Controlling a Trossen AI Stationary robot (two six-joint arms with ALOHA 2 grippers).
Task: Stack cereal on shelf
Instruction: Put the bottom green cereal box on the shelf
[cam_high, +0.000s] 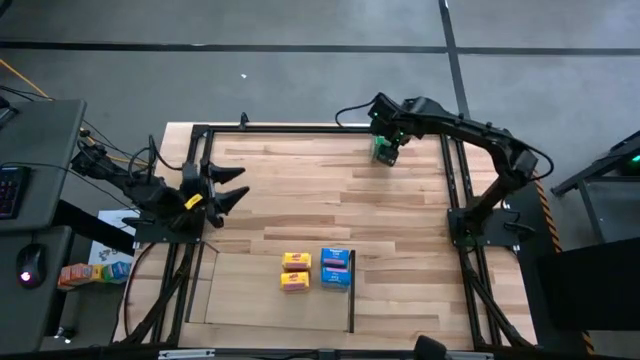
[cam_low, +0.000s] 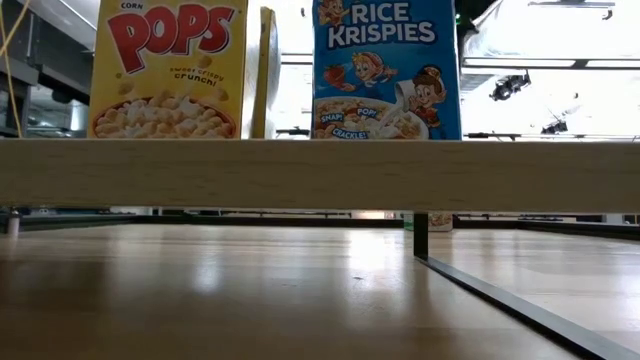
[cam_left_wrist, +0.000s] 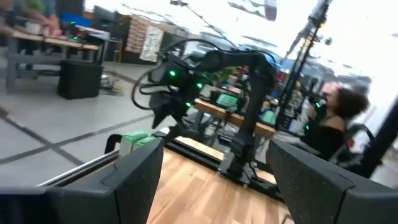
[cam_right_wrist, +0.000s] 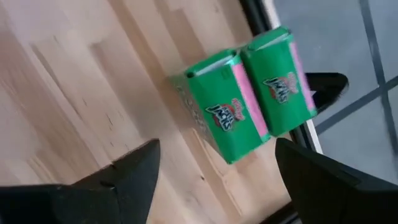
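Right wrist: green boxes by table edge.

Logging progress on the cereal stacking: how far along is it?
Done: two yellow boxes and two blue boxes sit on the shelf. In hand: nothing; the right claw hangs open above the two green boxes at the table's far edge. Left: both green boxes. The left claw waits open.

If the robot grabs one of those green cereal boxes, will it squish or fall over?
Probably neither, with care. The green boxes look like thin printed cardboard with flat sides, so they should be light and stiffish, though a hard squeeze might dent them. They won't roll. The two stand side by side at the table's edge, so grabbing one could nudge the other. The right gripper hovers open above them.
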